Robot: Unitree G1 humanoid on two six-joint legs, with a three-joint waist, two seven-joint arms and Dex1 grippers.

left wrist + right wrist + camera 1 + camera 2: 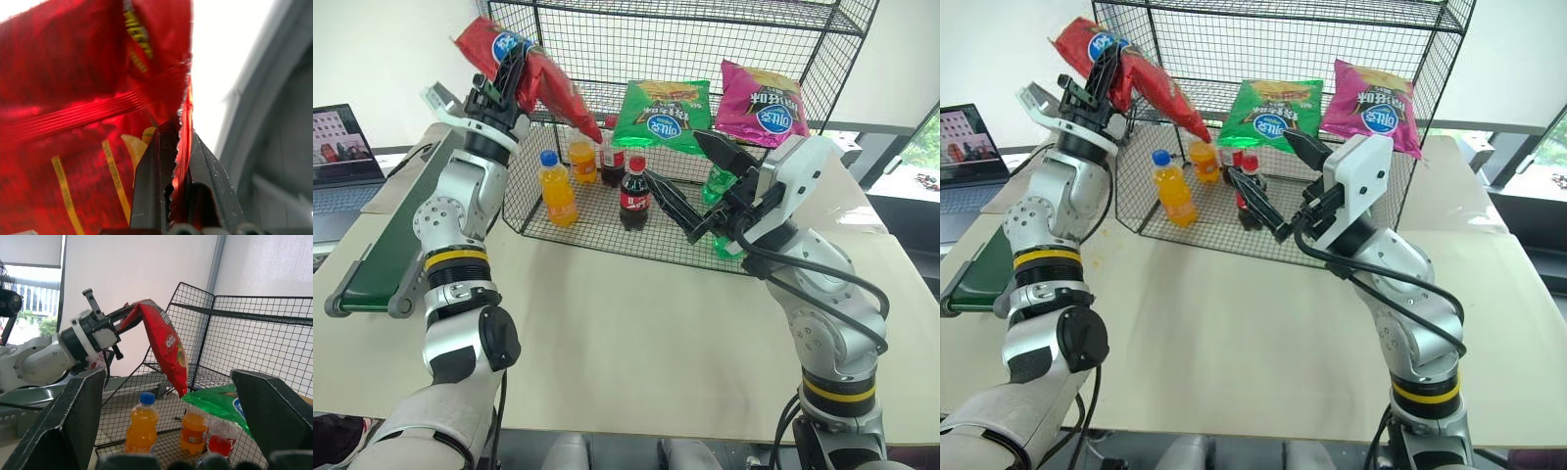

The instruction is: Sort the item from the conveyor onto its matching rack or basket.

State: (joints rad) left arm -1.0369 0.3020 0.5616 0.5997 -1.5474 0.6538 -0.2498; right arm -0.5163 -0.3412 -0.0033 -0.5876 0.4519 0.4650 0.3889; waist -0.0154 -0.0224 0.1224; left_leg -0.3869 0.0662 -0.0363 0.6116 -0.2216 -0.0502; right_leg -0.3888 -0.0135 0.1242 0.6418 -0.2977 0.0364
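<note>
At the beige table (636,323), my left gripper (506,80) pinches the red bag (524,69) beside the rack (705,39); right gripper (690,186) spread; next, I'd shelve it by the green bag (664,113)

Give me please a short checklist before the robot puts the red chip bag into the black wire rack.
1. Left gripper shut on the red chip bag: ok.
2. Bag lifted clear of the conveyor: ok.
3. Bag already inside the rack: not ok, it hangs at the front left corner.
4. Right gripper open and holding nothing: ok.
5. Free shelf room beside the green bag: ok.
6. Bag hangs above the orange bottle, not touching: ok.
</note>
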